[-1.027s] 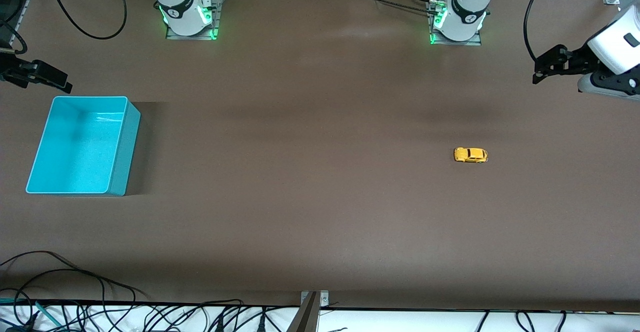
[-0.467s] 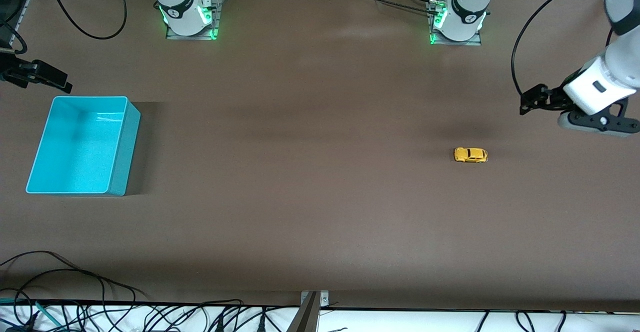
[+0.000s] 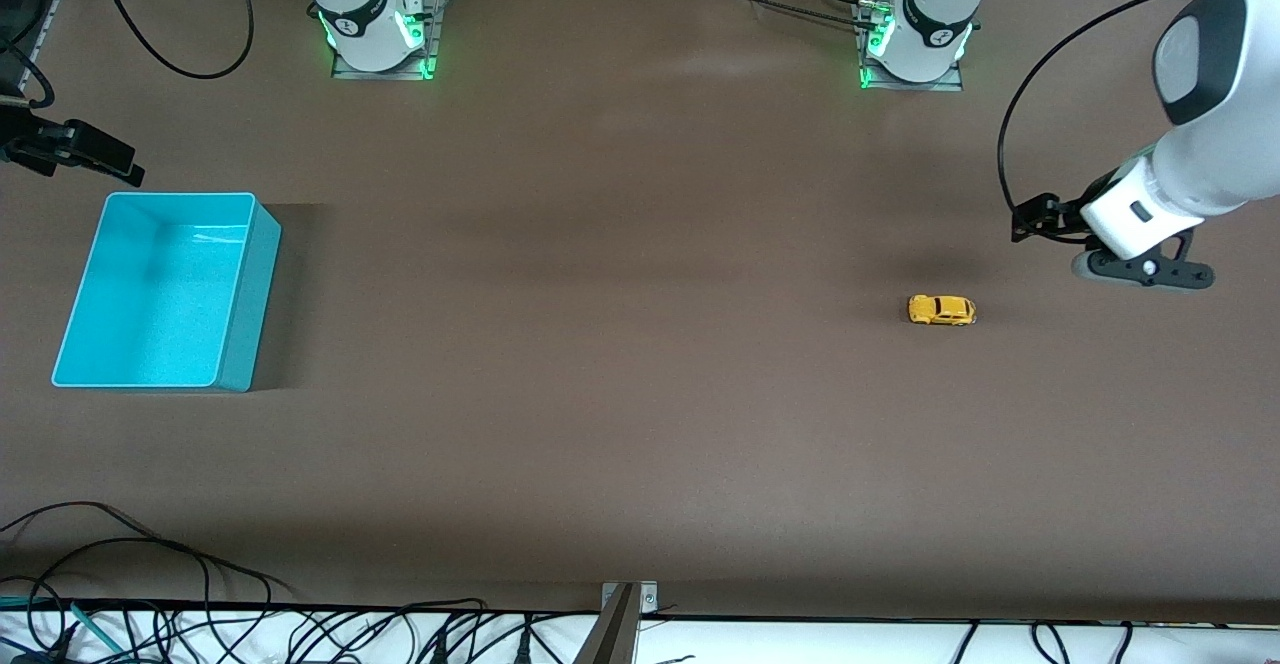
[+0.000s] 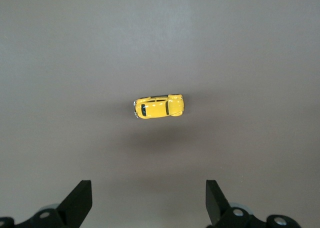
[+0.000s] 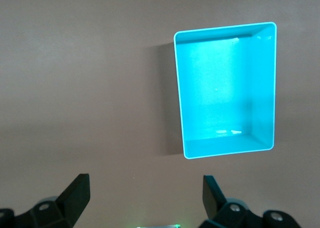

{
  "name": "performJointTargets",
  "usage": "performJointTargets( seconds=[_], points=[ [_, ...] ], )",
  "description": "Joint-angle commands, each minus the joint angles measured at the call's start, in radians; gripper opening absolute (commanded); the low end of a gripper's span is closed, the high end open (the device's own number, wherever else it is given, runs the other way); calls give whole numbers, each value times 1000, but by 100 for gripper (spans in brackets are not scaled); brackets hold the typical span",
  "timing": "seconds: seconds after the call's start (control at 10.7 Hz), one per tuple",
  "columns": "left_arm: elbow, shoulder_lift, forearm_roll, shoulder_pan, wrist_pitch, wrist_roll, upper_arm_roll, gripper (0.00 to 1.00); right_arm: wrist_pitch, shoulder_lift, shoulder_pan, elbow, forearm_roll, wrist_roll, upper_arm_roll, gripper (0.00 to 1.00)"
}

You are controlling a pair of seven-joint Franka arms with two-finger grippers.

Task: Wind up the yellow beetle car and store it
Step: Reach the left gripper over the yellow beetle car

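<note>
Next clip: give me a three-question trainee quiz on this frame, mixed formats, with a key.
1. True or false: the yellow beetle car already sits inside the turquoise bin.
2. Which tool is up over the table near the car? A) left tool B) right tool
3. Fill in: both tools' fingers are ____.

Key: 1 false, the car is on the table toward the left arm's end; 2 A; 3 open.

Bare brown table (image 3: 620,364) surrounded the tiny yellow beetle car (image 3: 941,310) on every side; the turquoise plastic bin (image 3: 240,294) stood well apart, nothing inside it.
</note>
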Motion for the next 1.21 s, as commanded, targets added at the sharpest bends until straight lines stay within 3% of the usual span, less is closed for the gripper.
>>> performJointTargets(
  seconds=[0.0,0.37,0.65,0.84,1.12],
  points=[
    [-49,36,-7,11,111,-10,-6,100,-17,-8,-3,11,2,-9,4,100],
    [-216,72,-21,9,403,1,-8,100,-17,-8,-3,11,2,-9,2,100],
    [-281,87,-21,7,436,20,-9,100,-17,-8,-3,14,2,-9,2,100],
    [-351,102,-21,4,524,231,-9,100,-17,-8,-3,11,2,-9,2,100],
    [-373,134,-12,0,551,614,-11,100,-17,-8,-3,14,2,-9,2,100]
  ],
)
